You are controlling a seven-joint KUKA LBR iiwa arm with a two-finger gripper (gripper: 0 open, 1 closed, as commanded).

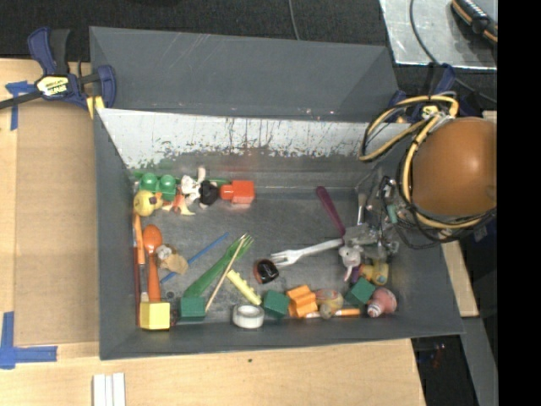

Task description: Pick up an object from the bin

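Covering white fork point(306, 250) handle tip: gripper point(370, 240)

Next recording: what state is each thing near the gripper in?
White plastic fork, lying flat on the bin floor.
Gripper, low, at the fork's handle end.
Maroon stick, lying flat, apart from the heap.
White tape roll, lying flat, hole up.

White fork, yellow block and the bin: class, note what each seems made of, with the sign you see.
White fork: likely plastic, plain matte white throughout, thin tines. Yellow block: painted wood or plastic, cannot tell which; flat even colour, square edges. Bin: sheet metal, dull grey, with dark streaks and scuffs on its back wall.
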